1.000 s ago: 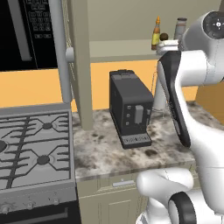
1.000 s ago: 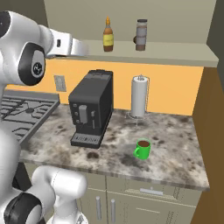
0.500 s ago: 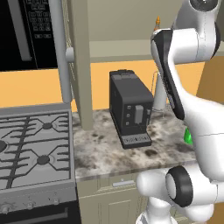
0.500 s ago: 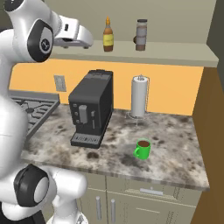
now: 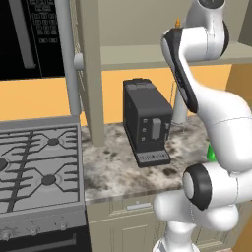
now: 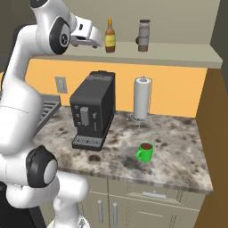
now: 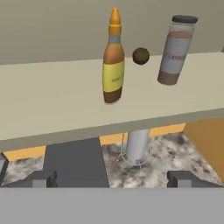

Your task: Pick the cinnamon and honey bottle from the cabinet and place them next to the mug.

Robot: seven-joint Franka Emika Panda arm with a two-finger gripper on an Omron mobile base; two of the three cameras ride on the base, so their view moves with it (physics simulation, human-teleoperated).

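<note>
The honey bottle point(image 7: 113, 61) stands upright on the cabinet shelf point(image 7: 48, 105), yellow-amber with an orange pointed top. To its right stands the cinnamon jar point(image 7: 176, 49), brownish-grey with a dark lid. My gripper point(image 7: 113, 181) is open in front of the shelf edge, short of the honey bottle, with nothing between its fingers. From the right base, the gripper point(image 6: 99, 43) hovers just left of the honey bottle point(image 6: 110, 37), and the cinnamon point(image 6: 143, 35) is further right. The green mug point(image 6: 145, 151) sits on the counter below. From the left base, my arm hides most of the honey bottle point(image 5: 177, 22).
A small brown ball point(image 7: 140, 56) lies on the shelf between bottle and jar. A black coffee machine point(image 6: 92, 111) and a paper towel holder point(image 6: 141, 98) stand on the marble counter. The stove point(image 5: 39, 162) and microwave point(image 5: 29, 34) are at the left, past the cabinet's side panel point(image 5: 91, 74).
The arm has swung up and the hand has moved right along the shelf edge, closing in on the honey bottle. Bottle, jar and mug have stayed put.
</note>
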